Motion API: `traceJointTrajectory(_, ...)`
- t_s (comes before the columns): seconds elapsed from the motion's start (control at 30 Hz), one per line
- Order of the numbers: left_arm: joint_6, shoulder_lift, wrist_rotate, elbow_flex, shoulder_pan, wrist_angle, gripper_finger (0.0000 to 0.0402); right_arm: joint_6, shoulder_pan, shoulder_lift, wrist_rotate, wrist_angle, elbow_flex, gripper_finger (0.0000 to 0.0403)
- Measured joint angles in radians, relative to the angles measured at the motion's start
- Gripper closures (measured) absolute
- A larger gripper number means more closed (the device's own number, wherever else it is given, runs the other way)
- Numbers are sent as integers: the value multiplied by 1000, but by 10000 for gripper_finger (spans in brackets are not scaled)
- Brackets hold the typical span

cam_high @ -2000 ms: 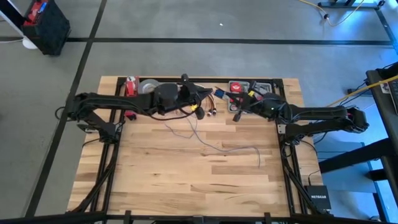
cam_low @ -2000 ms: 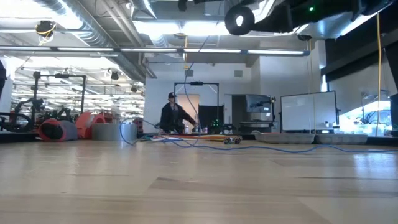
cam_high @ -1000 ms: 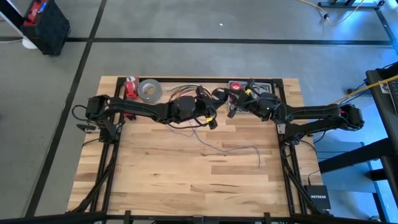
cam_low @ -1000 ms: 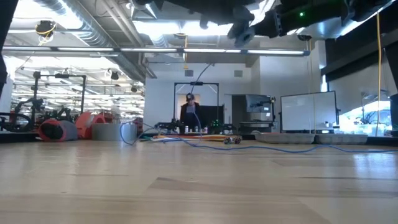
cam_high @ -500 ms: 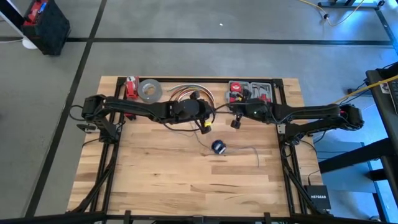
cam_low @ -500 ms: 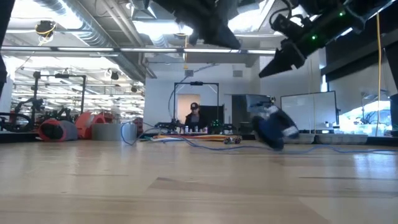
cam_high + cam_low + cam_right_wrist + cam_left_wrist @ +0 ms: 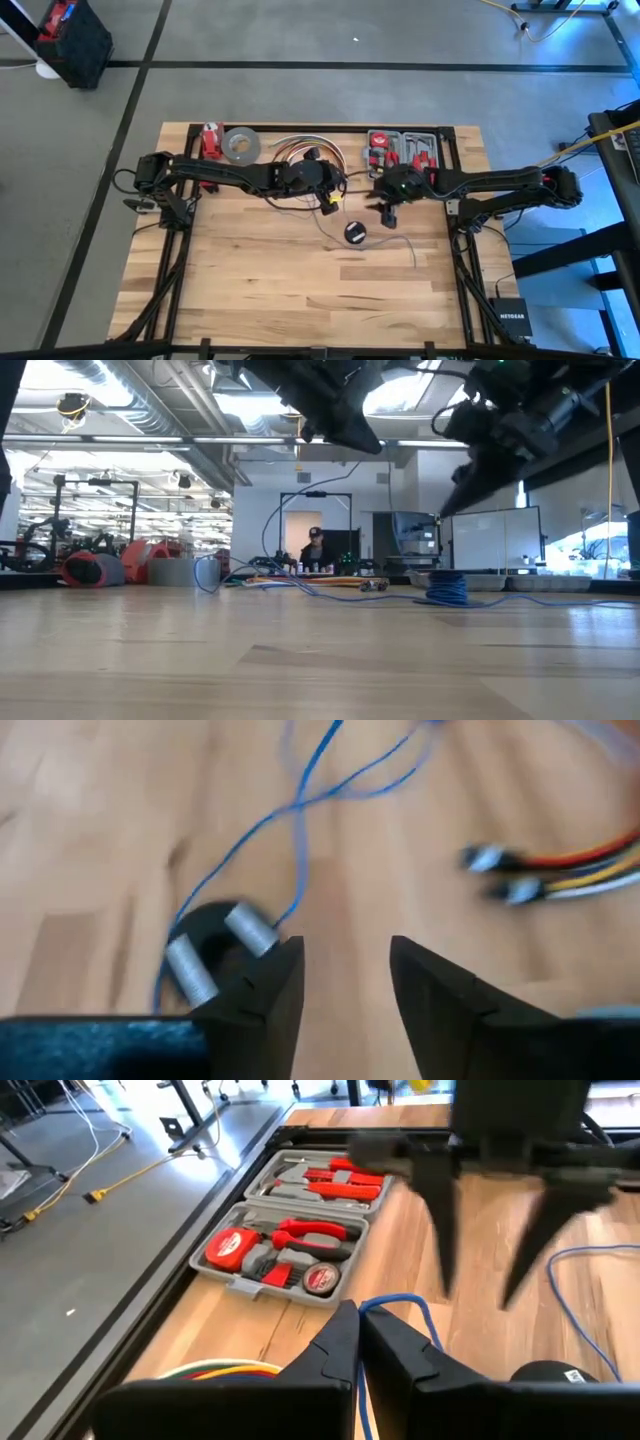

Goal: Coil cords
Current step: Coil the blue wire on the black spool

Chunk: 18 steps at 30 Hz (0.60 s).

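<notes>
The thin blue cord [image 7: 405, 241] trails in loose curves over the pale wood-plank table [image 7: 250, 280], with a small wound blue coil [image 7: 446, 589]. The left gripper [image 7: 358, 1330] pinches the cord; the right gripper [image 7: 345, 975] hangs spread above it.

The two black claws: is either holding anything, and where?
The left gripper is shut on the thin bluish-grey cord, pinched somewhere along its length. The right gripper is open and holds nothing.
</notes>
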Motion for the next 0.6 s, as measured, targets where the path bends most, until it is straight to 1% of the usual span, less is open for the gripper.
traceJointTrajectory(0.07, 0, 0, 0, 0, 0, 6, 395, -1, 17, 7, -5, 20, -31, 244)
traceJointTrajectory(0.13, 2, 0, 0, 0, 4, 13, 386, -4, 33, 9, 23, 57, -53, 243)
traceJointTrajectory(0.27, 3, 0, 0, 0, 20, 19, 342, -13, 42, 13, 92, 83, -71, 242)
traceJointTrajectory(0.37, 8, 0, -1, 0, 33, 38, 304, -39, 40, 12, 99, 96, -70, 242)
traceJointTrajectory(0.43, 40, 0, -1, 0, 40, 46, 287, -40, 40, 12, 99, 96, -70, 242)
traceJointTrajectory(0.5, 79, 0, -1, 0, 42, 54, 277, -41, 40, 12, 98, 97, -70, 242)
traceJointTrajectory(0.6, 114, 0, -1, 0, 46, 61, 273, -42, 40, 12, 98, 96, -70, 242)
